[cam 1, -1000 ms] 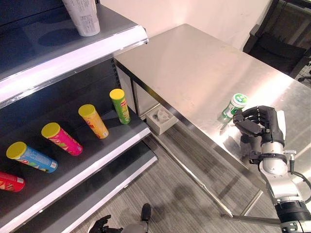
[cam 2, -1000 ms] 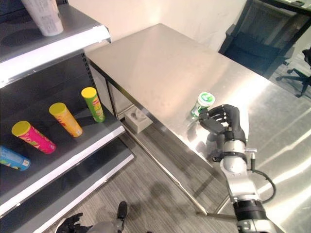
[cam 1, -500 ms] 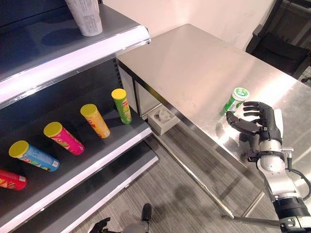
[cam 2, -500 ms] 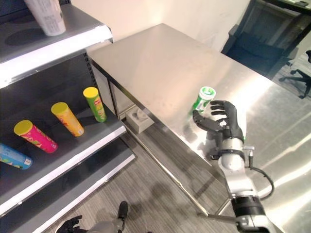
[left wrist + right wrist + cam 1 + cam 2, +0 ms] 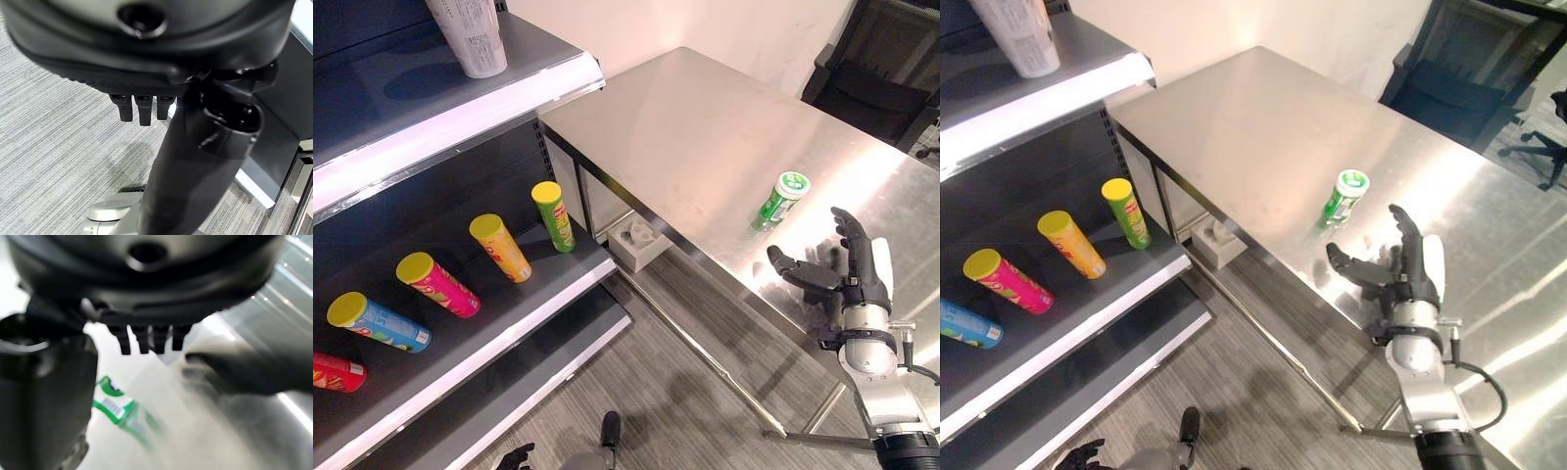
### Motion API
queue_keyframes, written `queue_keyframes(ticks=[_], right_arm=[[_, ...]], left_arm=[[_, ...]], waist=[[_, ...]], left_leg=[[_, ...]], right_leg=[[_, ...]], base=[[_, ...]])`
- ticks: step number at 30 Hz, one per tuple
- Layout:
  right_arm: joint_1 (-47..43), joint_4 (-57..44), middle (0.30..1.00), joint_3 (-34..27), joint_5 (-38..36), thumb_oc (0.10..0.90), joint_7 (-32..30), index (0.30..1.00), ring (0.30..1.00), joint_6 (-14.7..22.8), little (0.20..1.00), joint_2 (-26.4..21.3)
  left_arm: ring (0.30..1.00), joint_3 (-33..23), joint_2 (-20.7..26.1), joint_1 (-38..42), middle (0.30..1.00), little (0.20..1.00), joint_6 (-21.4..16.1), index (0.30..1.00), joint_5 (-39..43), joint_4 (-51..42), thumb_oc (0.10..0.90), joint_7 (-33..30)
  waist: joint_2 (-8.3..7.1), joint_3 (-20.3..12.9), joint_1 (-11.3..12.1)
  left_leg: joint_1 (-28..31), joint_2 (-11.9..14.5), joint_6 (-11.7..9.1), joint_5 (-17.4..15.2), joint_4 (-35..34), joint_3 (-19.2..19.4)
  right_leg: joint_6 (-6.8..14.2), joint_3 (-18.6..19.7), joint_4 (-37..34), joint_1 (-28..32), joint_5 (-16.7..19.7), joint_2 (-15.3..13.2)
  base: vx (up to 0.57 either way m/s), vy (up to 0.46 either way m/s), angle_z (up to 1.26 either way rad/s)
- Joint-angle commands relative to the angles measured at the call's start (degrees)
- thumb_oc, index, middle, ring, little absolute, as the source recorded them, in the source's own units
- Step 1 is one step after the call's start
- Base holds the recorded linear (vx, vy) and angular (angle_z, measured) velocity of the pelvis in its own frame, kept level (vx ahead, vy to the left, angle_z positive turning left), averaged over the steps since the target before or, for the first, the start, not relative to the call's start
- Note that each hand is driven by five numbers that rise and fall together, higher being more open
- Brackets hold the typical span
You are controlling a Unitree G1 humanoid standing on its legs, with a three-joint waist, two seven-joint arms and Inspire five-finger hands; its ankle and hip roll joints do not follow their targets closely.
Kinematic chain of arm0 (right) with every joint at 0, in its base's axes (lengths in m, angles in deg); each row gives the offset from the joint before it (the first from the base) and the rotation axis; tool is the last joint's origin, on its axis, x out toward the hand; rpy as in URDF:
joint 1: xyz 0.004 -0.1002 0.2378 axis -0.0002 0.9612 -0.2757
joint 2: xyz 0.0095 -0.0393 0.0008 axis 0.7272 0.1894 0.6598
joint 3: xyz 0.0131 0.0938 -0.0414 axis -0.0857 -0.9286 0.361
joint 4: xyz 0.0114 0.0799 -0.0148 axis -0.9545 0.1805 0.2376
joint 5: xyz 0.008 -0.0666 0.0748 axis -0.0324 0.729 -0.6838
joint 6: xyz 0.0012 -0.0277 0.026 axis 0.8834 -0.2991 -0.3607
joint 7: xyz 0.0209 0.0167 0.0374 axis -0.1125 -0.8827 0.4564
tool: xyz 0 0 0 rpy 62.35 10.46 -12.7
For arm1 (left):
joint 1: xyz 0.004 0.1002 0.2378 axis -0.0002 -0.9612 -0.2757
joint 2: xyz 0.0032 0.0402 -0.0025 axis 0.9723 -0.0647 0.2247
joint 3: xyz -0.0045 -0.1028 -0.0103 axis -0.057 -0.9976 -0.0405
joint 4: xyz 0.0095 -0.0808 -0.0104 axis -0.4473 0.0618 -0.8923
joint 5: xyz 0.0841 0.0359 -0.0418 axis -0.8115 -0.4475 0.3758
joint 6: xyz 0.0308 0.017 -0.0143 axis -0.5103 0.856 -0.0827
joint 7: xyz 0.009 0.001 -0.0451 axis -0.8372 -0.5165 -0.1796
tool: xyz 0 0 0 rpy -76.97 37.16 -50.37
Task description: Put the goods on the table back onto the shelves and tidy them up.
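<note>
At the far left, a dark shelf [image 5: 489,323] carries a row of cylindrical snack cans standing upright, lids up: a blue can with yellow lid [image 5: 378,321], a pink one [image 5: 437,283], an orange one [image 5: 500,247] and a green one [image 5: 553,214]. A white paper-wrapped tub [image 5: 470,34] stands on the upper shelf [image 5: 499,93]. To the right, the small green cylindrical container with a white-and-green lid [image 5: 779,199] stands on the bare steel table [image 5: 705,137], its long axis close to vertical, leaning slightly, lid up. Further right, just beside but apart from it, the right hand [image 5: 847,279] hovers with fingers spread and thumb out, holding nothing. The left hand [image 5: 142,105] hangs over the floor, its fingers straight.

The narrow container looks tippy: I judge that a glancing touch from the spread fingers could knock it over and send it rolling toward the table edge.
</note>
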Motion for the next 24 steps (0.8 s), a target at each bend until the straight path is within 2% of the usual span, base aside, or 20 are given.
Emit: queue_keyframes(ticks=[1, 11, 19, 20, 21, 24], right_arm=[[-10.1, 2.4, 0.900, -1.7, -1.7, 0.800, -4.9, 0.900, 0.900, 3.0, 0.900, -4.6], [-21.0, 13.1, 0.900, 4.4, -1.4, 0.800, -7.2, 0.900, 0.900, 1.5, 0.900, -8.2], [-26.8, 19.0, 0.900, 7.6, -3.1, 0.800, -7.9, 0.900, 0.900, 0.8, 0.900, -8.8], [-27.7, 20.0, 0.500, 8.0, -3.1, 0.533, -8.1, 0.500, 0.500, 0.7, 0.500, -8.9], [-27.8, 20.2, 0.300, 8.1, -3.2, 0.400, -8.1, 0.300, 0.300, 0.7, 0.300, -8.9], [-29.5, 20.2, 0.300, 8.7, -3.4, 0.400, -8.7, 0.300, 0.300, 0.7, 0.300, -9.1]], left_arm=[[0.900, 2.0, 1.3, 1.0, 0.900, 0.900, -1.1, 0.900, -0.2, 0.3, 0.800, -1.1], [0.900, 3.9, 2.3, 0.9, 0.900, 0.900, -1.5, 0.900, 0.4, -0.1, 0.800, -1.1], [0.900, 4.9, 2.4, 1.0, 0.900, 0.900, -1.4, 0.900, 1.0, 0.5, 0.800, -1.2], [0.900, 5.0, 2.4, 1.1, 0.900, 0.900, -1.4, 0.900, 1.2, 0.6, 0.800, -1.2], [0.900, 5.0, 2.4, 1.2, 0.900, 0.900, -1.5, 0.900, 1.2, 0.7, 0.800, -1.2], [0.900, 5.1, 2.5, 1.8, 0.900, 0.900, -1.4, 0.900, 1.6, 0.8, 0.800, -1.7]], waist=[[0.99, -2.3, 1.6], [0.90, -2.3, 3.5], [0.84, -1.9, 4.7], [0.79, -1.9, 4.8], [0.80, -1.9, 4.8], [0.71, -1.6, 5.0]], left_leg=[[5.2, 2.7, -3.5, -8.1, 0.2, 0.1], [4.7, 2.4, -3.6, -8.0, 0.2, -0.7], [4.1, 2.1, -3.6, -7.7, 0.2, -1.4], [4.0, 2.1, -3.6, -7.7, 0.2, -1.4], [3.9, 2.1, -3.6, -7.7, 0.2, -1.4], [3.6, 2.0, -3.7, -7.6, 0.2, -1.6]], right_leg=[[2.3, -1.3, 0.6, -4.7, 3.6, -0.1], [2.4, -2.2, 0.5, -4.6, 3.5, -0.2], [2.5, -2.8, 0.6, -5.0, 3.7, -0.4], [2.5, -2.8, 0.6, -5.1, 3.7, -0.4], [2.5, -2.8, 0.6, -5.1, 3.7, -0.4], [2.5, -3.0, 0.6, -5.5, 3.8, -0.5]], base=[[0.00, 0.000, 0.00], [0.00, 0.001, 0.04], [0.01, 0.003, 0.06], [0.01, 0.001, 0.03], [0.00, 0.000, 0.00], [0.00, 0.000, 0.00]])
